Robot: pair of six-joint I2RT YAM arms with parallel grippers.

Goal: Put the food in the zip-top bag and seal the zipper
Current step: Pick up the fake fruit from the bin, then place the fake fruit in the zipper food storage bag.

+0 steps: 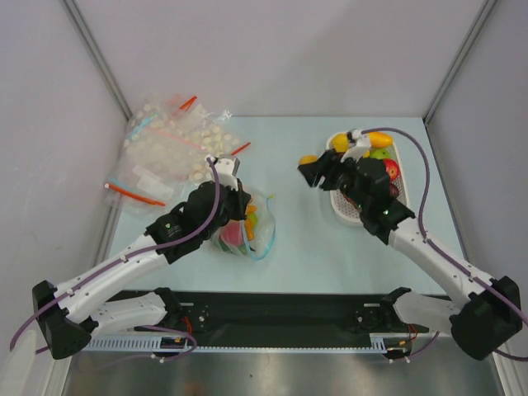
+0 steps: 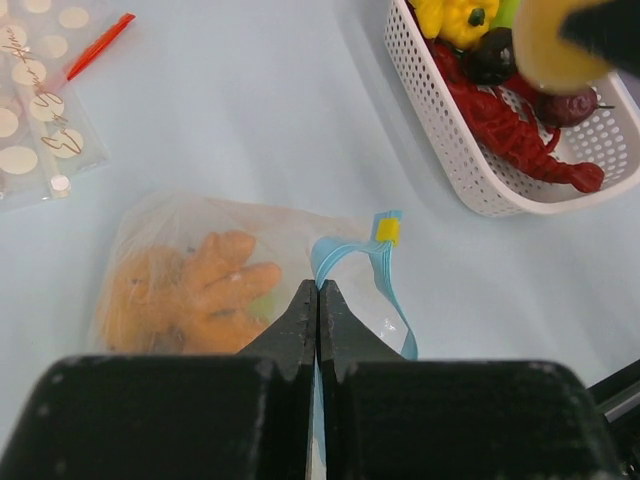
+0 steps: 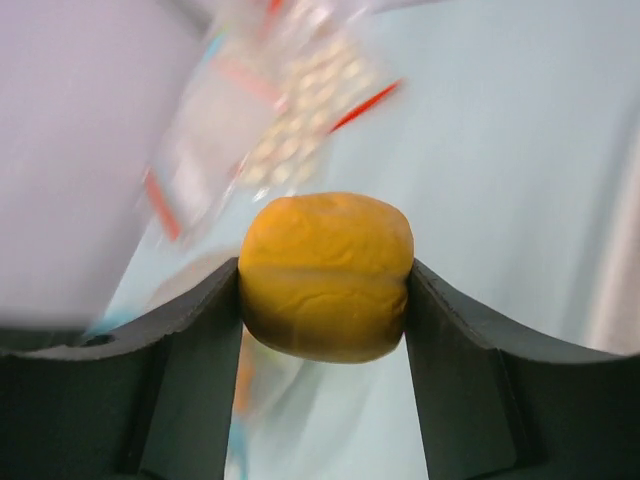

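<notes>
The zip-top bag [image 2: 170,240] lies in front of the left arm, with an orange knobbly food piece [image 2: 215,285] and other food showing through it. My left gripper [image 2: 318,292] is shut on the bag's mouth, where the light blue zipper [image 2: 385,275] loops out past the fingertips with its yellow slider [image 2: 388,231]. From above, this gripper [image 1: 238,219] sits over the bag [image 1: 257,233]. My right gripper [image 3: 325,285] is shut on a round orange-yellow food piece [image 3: 325,275], held in the air between bag and tray [image 1: 308,162].
A white perforated tray [image 1: 341,206] at the right holds a red lobster [image 2: 510,135], a yellow pepper [image 2: 455,18] and dark purple pieces. A heap of other clear bags [image 1: 169,148] with red strips lies at the back left. Grey walls enclose the table.
</notes>
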